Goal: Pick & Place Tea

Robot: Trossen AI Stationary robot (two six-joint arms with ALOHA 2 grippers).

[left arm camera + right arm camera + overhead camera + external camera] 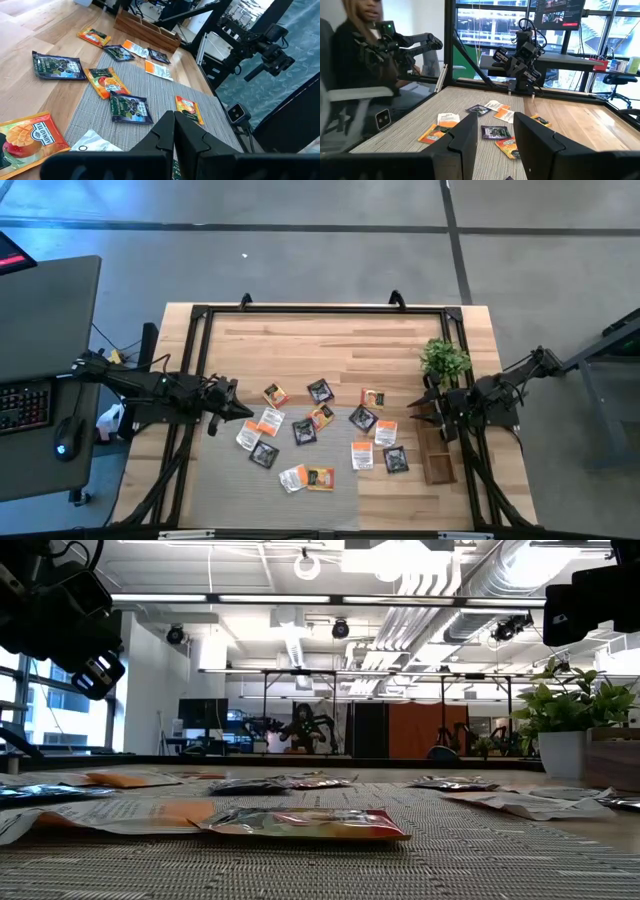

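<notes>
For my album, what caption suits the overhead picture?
Two robot grippers, left and right, flank tea sachets scattered over a wooden table.

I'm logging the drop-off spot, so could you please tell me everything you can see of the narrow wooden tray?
The wooden tray is a narrow, open-topped box of brown wood with low walls. It lies flat on the bare wood table, by the right edge, beyond the grey mat. The right gripper hangs open near its far end, beside the potted plant. No sachet shows inside it; black and white sachets lie just beside it. The left wrist view shows a divider.
</notes>
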